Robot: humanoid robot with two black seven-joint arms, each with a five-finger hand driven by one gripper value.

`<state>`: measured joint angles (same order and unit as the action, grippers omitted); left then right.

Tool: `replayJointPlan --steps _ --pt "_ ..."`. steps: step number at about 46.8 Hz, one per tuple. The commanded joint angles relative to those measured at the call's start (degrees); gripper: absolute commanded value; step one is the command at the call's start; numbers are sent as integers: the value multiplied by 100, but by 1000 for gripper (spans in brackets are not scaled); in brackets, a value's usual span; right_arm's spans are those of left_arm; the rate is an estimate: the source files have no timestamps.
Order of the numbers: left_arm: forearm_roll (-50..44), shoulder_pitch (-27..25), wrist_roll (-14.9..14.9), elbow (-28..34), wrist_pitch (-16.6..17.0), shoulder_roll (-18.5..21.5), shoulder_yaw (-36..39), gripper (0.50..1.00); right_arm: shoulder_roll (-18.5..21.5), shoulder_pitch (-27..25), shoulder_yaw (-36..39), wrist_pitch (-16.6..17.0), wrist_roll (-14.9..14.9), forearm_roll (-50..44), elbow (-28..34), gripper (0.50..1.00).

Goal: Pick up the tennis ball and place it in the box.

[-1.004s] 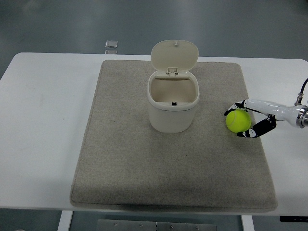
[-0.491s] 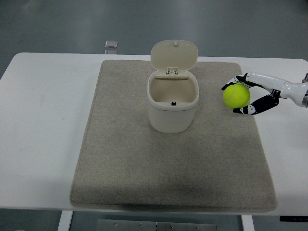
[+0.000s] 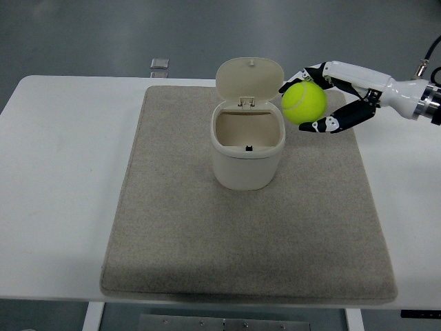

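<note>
A white table (image 3: 62, 172) stands on a dark grey floor (image 3: 103, 34), and a big fuzzy beige mat (image 3: 207, 234) covers its middle, while a small grey square thing (image 3: 159, 63) lies on the floor past the far edge. The right hand (image 3: 336, 93) comes in from the right and is curled around the yellow-green tennis ball (image 3: 304, 103) — fingers over the top and thumb below — holding it up in the air just to the right of the box (image 3: 247, 152), near the rim. The box is cream, sits on the mat with its lid (image 3: 249, 80) flipped up at the back, and nothing shows inside it but one tiny dark spot.
</note>
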<state>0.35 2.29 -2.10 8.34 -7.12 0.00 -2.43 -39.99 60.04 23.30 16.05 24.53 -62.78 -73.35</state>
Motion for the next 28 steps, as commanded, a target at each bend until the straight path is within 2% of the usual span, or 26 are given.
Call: replayJointPlan --steps 1,28 --pt "0 0 -1 1 0 0 6 996 220 69 -36 -6 -10 -6 49 500" --pt "0 8 -1 1 0 0 6 996 1020 236 -317 -111 -133 11 453 500"
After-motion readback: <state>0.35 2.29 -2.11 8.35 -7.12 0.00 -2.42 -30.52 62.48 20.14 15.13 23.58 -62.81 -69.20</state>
